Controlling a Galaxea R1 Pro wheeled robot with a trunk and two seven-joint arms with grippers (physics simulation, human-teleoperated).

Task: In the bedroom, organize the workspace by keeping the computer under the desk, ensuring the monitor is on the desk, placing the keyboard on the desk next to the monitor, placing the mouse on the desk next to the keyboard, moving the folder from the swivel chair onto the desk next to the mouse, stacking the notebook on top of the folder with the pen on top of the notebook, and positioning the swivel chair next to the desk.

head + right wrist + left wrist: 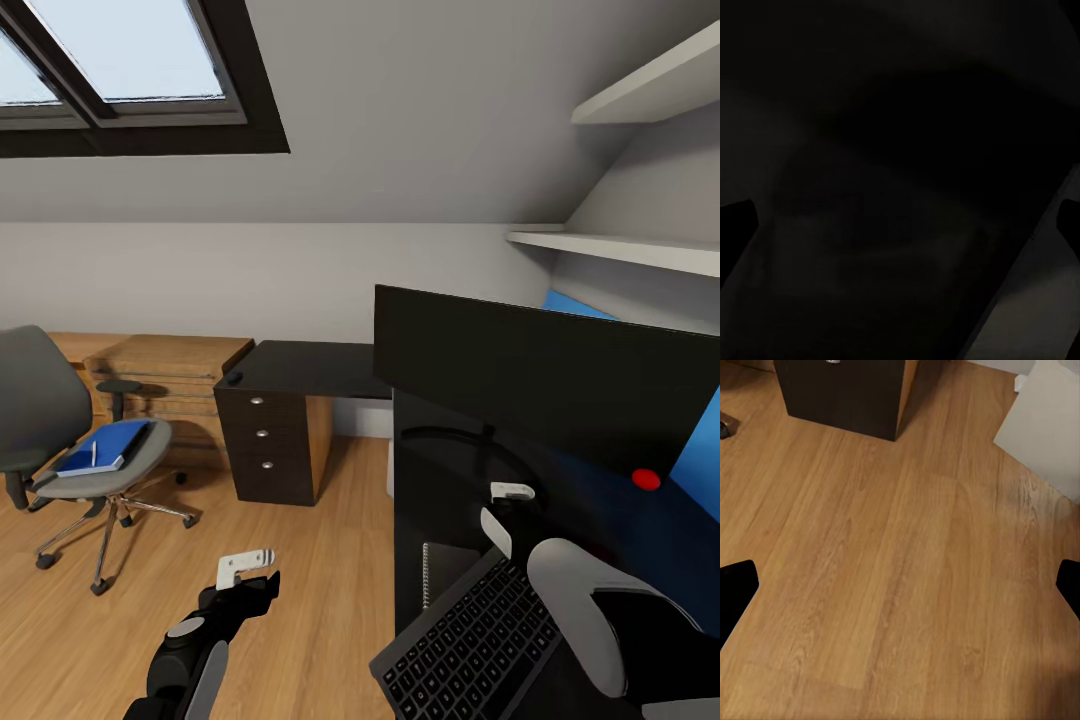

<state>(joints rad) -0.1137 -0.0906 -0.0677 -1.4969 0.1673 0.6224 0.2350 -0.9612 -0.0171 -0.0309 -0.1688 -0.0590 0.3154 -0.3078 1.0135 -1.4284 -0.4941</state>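
Meanwhile the right gripper [510, 500], its jaws spread wide and empty, is hovering over the desk [300, 365] just past the keyboard [470, 640], whose long axis is running diagonally back toward the robot, the monitor [545, 375] standing just beyond.

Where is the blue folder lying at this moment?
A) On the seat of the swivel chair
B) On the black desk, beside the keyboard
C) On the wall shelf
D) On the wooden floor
A: in the head view the blue folder lies flat on the grey seat of the swivel chair, which stands away from the desk, while the keyboard is already on the black top.
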